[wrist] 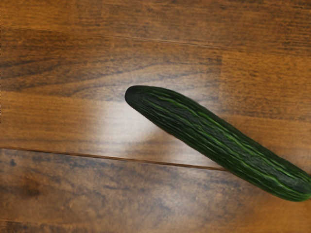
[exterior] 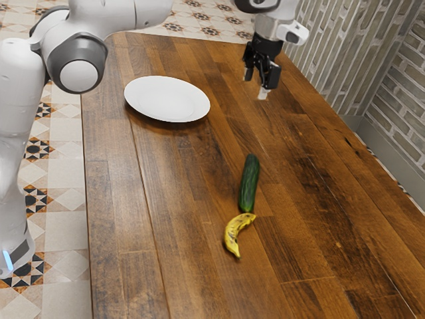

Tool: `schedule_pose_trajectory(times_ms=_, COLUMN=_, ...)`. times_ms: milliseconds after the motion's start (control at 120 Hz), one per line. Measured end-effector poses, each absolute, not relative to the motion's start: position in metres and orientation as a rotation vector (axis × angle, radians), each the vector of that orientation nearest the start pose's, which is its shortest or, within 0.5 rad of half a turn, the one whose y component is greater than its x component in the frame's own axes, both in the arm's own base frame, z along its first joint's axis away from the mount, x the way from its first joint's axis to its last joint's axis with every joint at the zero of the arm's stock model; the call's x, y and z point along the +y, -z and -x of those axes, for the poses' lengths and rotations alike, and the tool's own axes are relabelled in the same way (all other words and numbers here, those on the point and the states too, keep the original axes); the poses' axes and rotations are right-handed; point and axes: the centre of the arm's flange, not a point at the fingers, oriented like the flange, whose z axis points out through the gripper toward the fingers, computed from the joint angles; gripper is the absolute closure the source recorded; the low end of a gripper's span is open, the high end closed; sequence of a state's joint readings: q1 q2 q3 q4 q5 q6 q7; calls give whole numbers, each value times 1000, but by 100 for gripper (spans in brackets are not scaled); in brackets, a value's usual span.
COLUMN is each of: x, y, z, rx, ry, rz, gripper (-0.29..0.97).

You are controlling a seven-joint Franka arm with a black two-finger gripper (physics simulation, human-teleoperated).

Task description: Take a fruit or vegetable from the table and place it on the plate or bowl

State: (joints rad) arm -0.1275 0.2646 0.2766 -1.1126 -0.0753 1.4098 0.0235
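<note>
Cucumber (exterior: 250,183) lies on tabletop (exterior: 166,219), just beside banana (exterior: 238,232); plate (exterior: 167,98) well apart; claw (exterior: 259,81) hangs parted, holding nothing.

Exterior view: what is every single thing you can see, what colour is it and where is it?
Round white plate: one, white, on the table's far part, to the exterior view's left of the gripper.
Long dark green cucumber: one, dark green, lying flat mid-table.
Curved yellow banana: one, yellow with brown spots, just nearer the camera than the cucumber, its tip by the cucumber's near end.
Brown wooden plank table: one, dark brown, under everything.
Patterned tile floor: cream with dark motifs, at the exterior view's left.
Grey brick wall: grey, at the exterior view's right.
White robot arm: one, white and grey.
Black two-finger gripper: one, black, open and empty, above the table's far part.
</note>
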Motion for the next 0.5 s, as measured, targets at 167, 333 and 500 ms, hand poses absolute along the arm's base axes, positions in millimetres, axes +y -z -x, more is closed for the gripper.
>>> schedule_pose_trajectory(times_ms=167, x=53, y=-676, z=-614, rx=-154, ry=135, rz=3130, gripper=0)
schedule_pose_trajectory(times_ms=333, x=56, y=-678, z=-616, rx=-156, ry=163, rz=3130, gripper=0)
schedule_pose_trajectory(times_ms=500, x=40, y=-681, z=-616, rx=-233, ry=181, rz=3147, gripper=0)
